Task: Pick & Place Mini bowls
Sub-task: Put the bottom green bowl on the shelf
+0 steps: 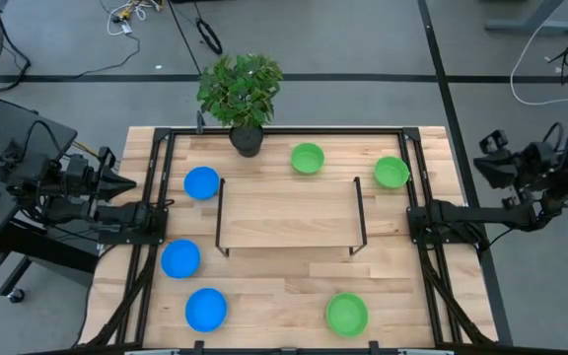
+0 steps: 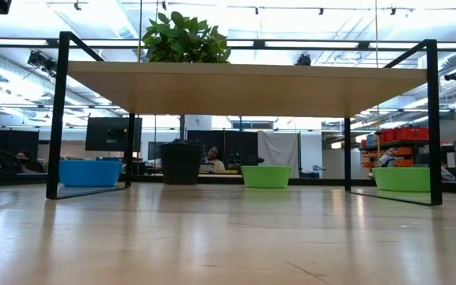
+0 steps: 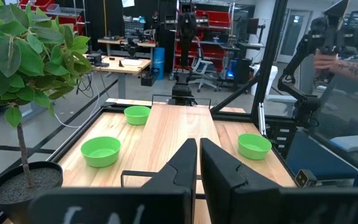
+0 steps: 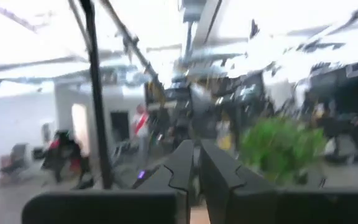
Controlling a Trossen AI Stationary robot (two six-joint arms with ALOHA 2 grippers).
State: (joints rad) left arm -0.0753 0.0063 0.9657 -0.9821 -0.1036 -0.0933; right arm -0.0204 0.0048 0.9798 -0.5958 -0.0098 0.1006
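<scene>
Six mini bowls (image 1: 202, 182) overhead; low view shows four.

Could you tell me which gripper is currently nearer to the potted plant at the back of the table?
Left. The left gripper sits off the table's left edge, closer to the potted plant; the right gripper is moving beyond the right edge, farther away.

A robotics lab — beyond the wooden table (image 3: 179, 127), workbenches (image 3: 120, 62), red parts bins (image 3: 213, 25), another robot arm (image 3: 185, 37) and monitors (image 2: 108, 133); floor cables (image 1: 550, 69) trail beside the table.
</scene>
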